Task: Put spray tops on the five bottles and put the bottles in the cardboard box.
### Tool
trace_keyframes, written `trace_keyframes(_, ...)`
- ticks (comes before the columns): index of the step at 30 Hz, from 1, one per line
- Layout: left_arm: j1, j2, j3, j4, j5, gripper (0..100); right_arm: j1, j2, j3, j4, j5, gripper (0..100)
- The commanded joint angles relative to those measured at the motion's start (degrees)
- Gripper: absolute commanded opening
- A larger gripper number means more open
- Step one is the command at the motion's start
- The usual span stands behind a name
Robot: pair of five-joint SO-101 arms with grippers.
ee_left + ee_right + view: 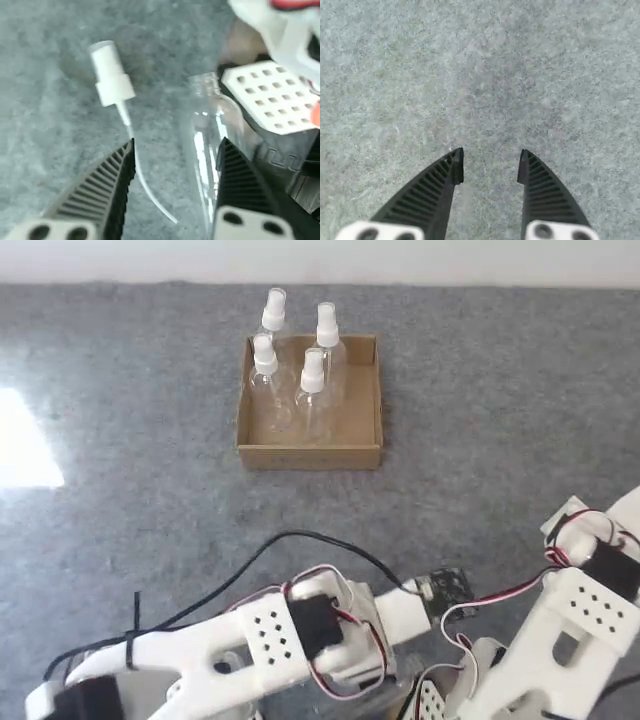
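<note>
- Nearest the lens: left gripper [176, 145], spread wide, clamped on nothing.
- Just ahead of its tips: loose spray top [111, 75], flat on the mat [50, 150], head pointing away from the gripper, thin tube [145, 187] trailing back in between the fingers [107, 185].
- Long axis of top and tube roughly in line with the gripper's reach, a little slanted; head off toward one finger's side, not centred.
- Beside the top, apart from it: uncapped bottle [212, 120], open neck away from the gripper, body along the inner face of the opposite finger; touching it or not, cannot tell; lying or standing, cannot tell either.
- Judged step: last top due to go on this last bottle; probably calls for a short push forward, so as to close across the head and not the tube.
- Risk, as a judgement: closing here likely to pinch only the tube, or to nudge the bottle.
- Nearer of the two to both parts: left gripper; a piece of the other arm [265, 95] close beyond the bottle.
- Right gripper [489, 160] parted too, empty, over bare mat.
- Farthest out: box [310, 455], well apart from both arms, four capped bottles [300, 390] upright inside.
</note>
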Motion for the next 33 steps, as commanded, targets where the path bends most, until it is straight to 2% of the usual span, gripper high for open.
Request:
trace_keyframes(1,2.81,0.44,-3.82,-1.14,2.2,25,0.75,-1.45,-3.43,-1.54,0.62,15.2)
trace_keyframes(6,3.25,0.53,-3.65,-1.23,4.75,30,0.75,-1.45,-3.43,-1.54,0.62,15.2)
trace_keyframes(12,3.25,0.97,-3.56,-1.14,4.75,30,0.66,-1.45,-3.43,-1.54,0.62,15.2)
trace_keyframes(16,3.25,6.68,-4.26,-1.32,4.75,30,0.48,-1.36,-3.43,-1.54,0.62,15.2)
trace_keyframes(26,2.99,23.3,-11.74,-0.88,4.57,26,0.48,-1.36,-3.43,-1.54,0.62,15.2)
trace_keyframes(30,2.99,26.11,-12.97,-0.7,4.57,26,0.48,-1.36,-3.43,-1.54,0.62,15.2)
trace_keyframes(33,2.9,26.55,-14.37,0.62,4.48,21,0.48,-1.36,-3.43,-1.54,0.62,15.2)
